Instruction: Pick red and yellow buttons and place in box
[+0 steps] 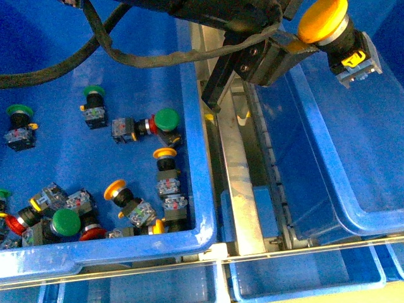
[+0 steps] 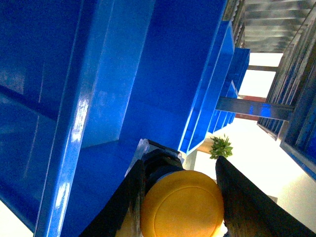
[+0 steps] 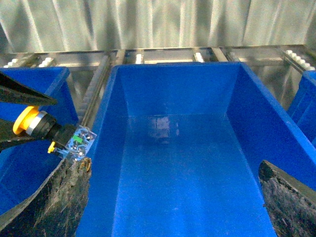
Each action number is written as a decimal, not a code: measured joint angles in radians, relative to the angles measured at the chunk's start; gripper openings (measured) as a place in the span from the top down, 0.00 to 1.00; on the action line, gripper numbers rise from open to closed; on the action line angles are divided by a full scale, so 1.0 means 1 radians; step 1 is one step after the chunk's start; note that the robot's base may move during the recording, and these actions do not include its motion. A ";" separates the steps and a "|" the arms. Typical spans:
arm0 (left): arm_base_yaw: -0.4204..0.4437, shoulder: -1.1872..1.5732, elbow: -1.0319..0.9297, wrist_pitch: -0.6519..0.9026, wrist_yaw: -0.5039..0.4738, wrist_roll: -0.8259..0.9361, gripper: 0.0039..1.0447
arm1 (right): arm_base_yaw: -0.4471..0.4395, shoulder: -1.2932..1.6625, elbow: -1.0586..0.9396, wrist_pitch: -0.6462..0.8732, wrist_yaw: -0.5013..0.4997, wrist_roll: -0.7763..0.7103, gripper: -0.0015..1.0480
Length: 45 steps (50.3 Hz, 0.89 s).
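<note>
My left gripper [image 1: 320, 33] is shut on a yellow button [image 1: 323, 20], held high at the top right over the near-left edge of the box [image 1: 331, 165], a deep blue bin with nothing in it. In the left wrist view the yellow cap [image 2: 182, 205] sits between both dark fingers [image 2: 123, 205]. The left bin [image 1: 192, 113] holds more yellow buttons [image 1: 165, 154] [image 1: 115, 189] and a red button [image 1: 93, 234]. My right gripper [image 3: 173, 207] is open above the box floor [image 3: 173, 163], with the held yellow button [image 3: 29, 121] off to one side.
Several green-capped switches [image 1: 167, 118] lie among the buttons in the left bin. A metal rail [image 1: 243, 189] runs between the two bins. Smaller blue trays [image 1: 303, 278] sit along the front edge. A black cable [image 1: 95, 44] hangs over the left bin.
</note>
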 joint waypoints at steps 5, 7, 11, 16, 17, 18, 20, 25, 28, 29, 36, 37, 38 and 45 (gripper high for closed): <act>-0.005 0.011 0.004 0.000 0.000 -0.006 0.68 | 0.001 0.002 0.001 -0.002 0.002 0.000 0.06; -0.006 0.012 0.005 0.000 0.001 -0.006 0.68 | 0.024 0.050 0.031 -0.093 0.052 0.003 0.06; -0.006 0.015 0.005 -0.001 -0.002 -0.006 0.68 | 0.140 0.298 0.110 -0.175 0.102 -0.026 0.06; -0.005 0.015 0.005 -0.005 0.001 -0.005 0.68 | 0.240 0.560 0.118 0.037 0.022 -0.095 0.06; -0.005 0.015 0.005 -0.005 0.001 -0.005 0.68 | 0.245 0.582 0.120 0.059 0.017 -0.099 0.06; -0.004 0.015 0.005 -0.005 0.000 -0.005 0.68 | 0.254 0.624 0.124 0.101 0.010 -0.122 0.06; -0.003 0.015 0.005 -0.006 0.001 -0.005 0.68 | 0.264 0.707 0.133 0.188 -0.007 -0.159 0.06; 0.000 0.015 0.005 -0.007 0.002 -0.002 0.68 | 0.264 0.901 0.166 0.383 -0.055 -0.239 0.06; 0.003 0.015 0.005 -0.007 0.002 -0.002 0.68 | 0.249 1.017 0.196 0.481 -0.076 -0.283 0.06; 0.004 0.015 0.004 -0.007 0.002 -0.002 0.68 | 0.245 1.045 0.204 0.503 -0.079 -0.291 0.06; 0.008 0.015 0.004 -0.007 0.002 -0.002 0.68 | 0.229 1.158 0.240 0.577 -0.112 -0.349 0.06; 0.008 0.015 0.004 -0.007 0.003 -0.002 0.68 | 0.229 1.166 0.243 0.583 -0.113 -0.354 0.06; 0.008 0.015 0.004 -0.007 0.003 -0.002 0.68 | 0.228 1.181 0.249 0.594 -0.120 -0.365 0.06; 0.010 0.015 0.004 -0.007 0.005 -0.002 0.68 | 0.222 1.281 0.285 0.678 -0.137 -0.416 0.06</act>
